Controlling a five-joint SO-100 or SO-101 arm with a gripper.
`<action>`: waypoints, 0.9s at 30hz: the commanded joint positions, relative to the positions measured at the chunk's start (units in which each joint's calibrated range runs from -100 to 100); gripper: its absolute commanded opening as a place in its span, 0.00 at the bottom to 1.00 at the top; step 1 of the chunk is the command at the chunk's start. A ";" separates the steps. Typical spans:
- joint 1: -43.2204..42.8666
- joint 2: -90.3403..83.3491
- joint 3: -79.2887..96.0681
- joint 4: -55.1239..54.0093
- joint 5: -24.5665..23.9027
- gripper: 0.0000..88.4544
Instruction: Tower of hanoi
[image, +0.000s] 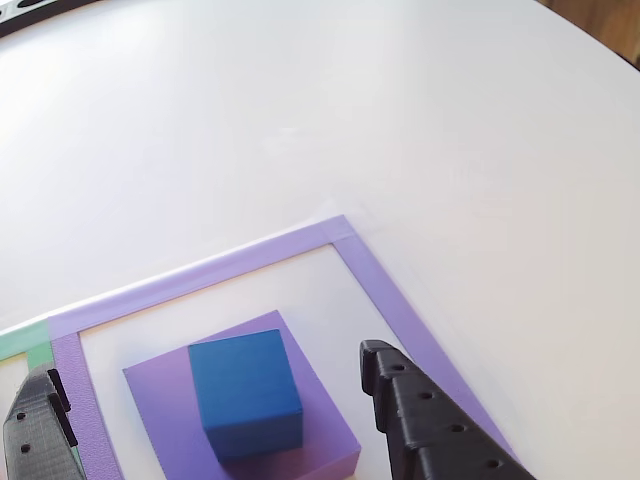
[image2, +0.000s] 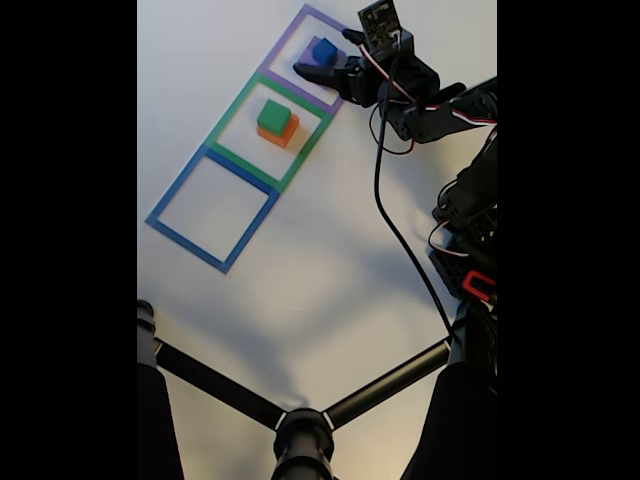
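Squarely on the purple slab (image: 160, 410) sits the blue cube (image: 245, 395), its edges turned slightly off the slab's (both inside the purple tape square (image: 300, 243)). Gripper (image: 205, 400) jaws spread wide, straddling it, holding nothing.

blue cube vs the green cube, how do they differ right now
The blue cube sits on the purple slab inside the purple tape square; the green cube sits on the orange block inside the green tape square. The gripper has its open fingers on either side of the blue cube, while the green cube stands clear of it. Both top a two-block stack.
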 joint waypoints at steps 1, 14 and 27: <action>-1.70 0.27 -0.14 -3.46 0.00 0.41; -2.39 2.28 -0.50 -4.27 0.00 0.34; -2.31 3.32 -0.95 -4.27 0.00 0.24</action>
